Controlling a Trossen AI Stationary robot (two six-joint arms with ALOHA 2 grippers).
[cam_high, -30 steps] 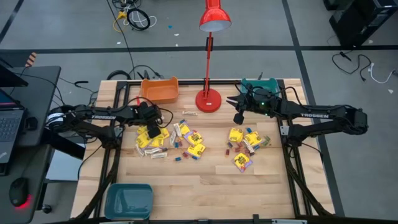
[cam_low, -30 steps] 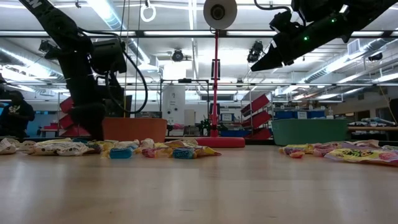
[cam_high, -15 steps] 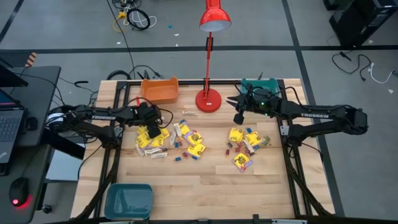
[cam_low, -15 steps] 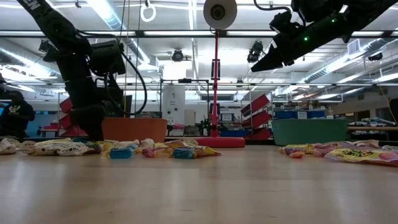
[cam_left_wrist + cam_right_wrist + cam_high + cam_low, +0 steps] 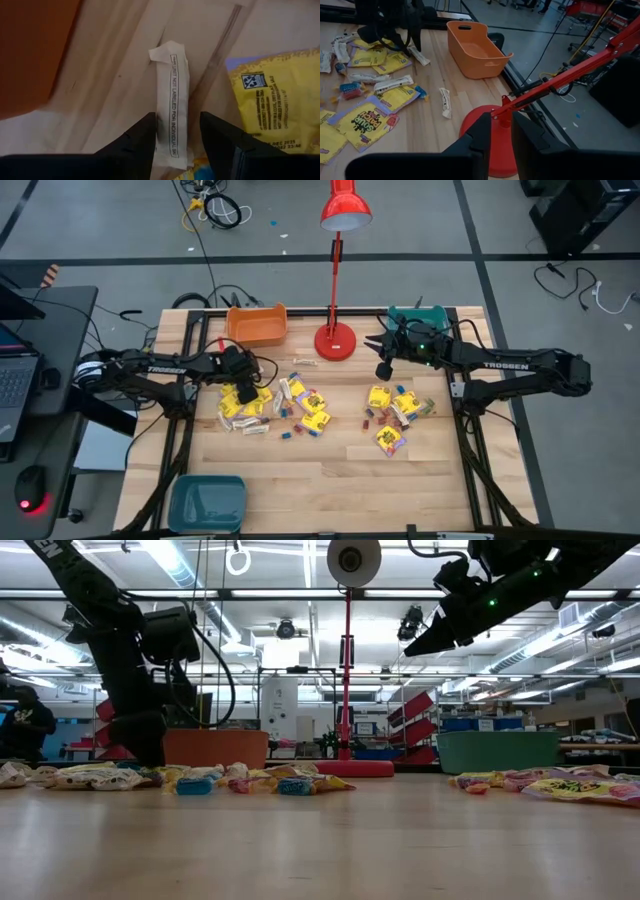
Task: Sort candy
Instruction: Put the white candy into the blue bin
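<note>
Candy lies in three loose heaps on the wooden table: yellow packets and pale bars at the left [image 5: 243, 410], more in the middle [image 5: 306, 408], and yellow packets at the right [image 5: 392, 412]. My left gripper [image 5: 247, 390] is down at the left heap, open, with a pale printed bar [image 5: 171, 100] lying lengthwise between its fingers; the bar's far end sticks out past the fingertips [image 5: 418, 55]. My right gripper [image 5: 381, 370] hangs high above the table near the lamp, its fingers [image 5: 485, 125] a narrow gap apart with nothing between them. My left gripper comes at the pale bar slanting down from the table's left. One finger [image 5: 145, 130] lies along the bar's long edge [image 5: 159, 125], while a gap shows at the other finger. I cannot tell whether it touches the bar, or whether the bar rests on the table.
An orange bin [image 5: 257, 324] stands at the back left, a teal bin [image 5: 410, 317] at the back right under my right arm, another teal bin [image 5: 207, 501] at the near left corner. A red lamp's base [image 5: 335, 340] stands at the back middle, a lone pale bar [image 5: 304, 361] beside it.
</note>
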